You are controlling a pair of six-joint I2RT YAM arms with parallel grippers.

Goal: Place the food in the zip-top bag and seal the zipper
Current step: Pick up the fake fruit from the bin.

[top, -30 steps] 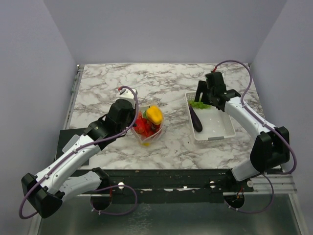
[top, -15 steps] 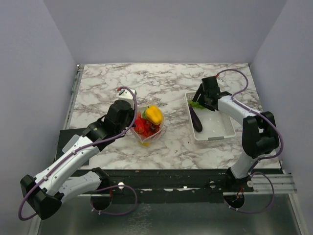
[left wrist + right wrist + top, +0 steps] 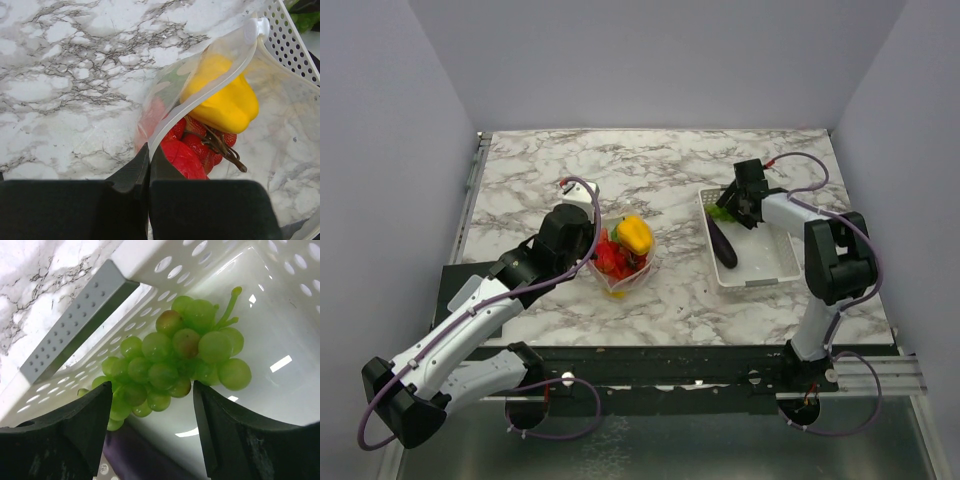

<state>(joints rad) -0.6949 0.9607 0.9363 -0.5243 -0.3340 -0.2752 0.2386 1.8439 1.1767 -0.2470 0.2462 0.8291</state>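
Note:
The clear zip-top bag stands on the marble with its mouth open. It holds a yellow toy fruit and red berries. My left gripper is shut on the whitish zipper at the bag's near end. Across the table, my right gripper is open inside the white basket. Its fingers stand either side of the green grapes, not pressing them. A purple piece lies just below the grapes, partly hidden by the fingers.
The basket's perforated wall and grey handle stand close behind the grapes. In the top view the purple piece lies lengthwise along the basket's left side. A black mat borders the table's near edge.
My right arm has swung in and its gripper has sunk into the basket's far corner over the grapes, its jaws narrowing a little. The left arm and the bag have stayed still.

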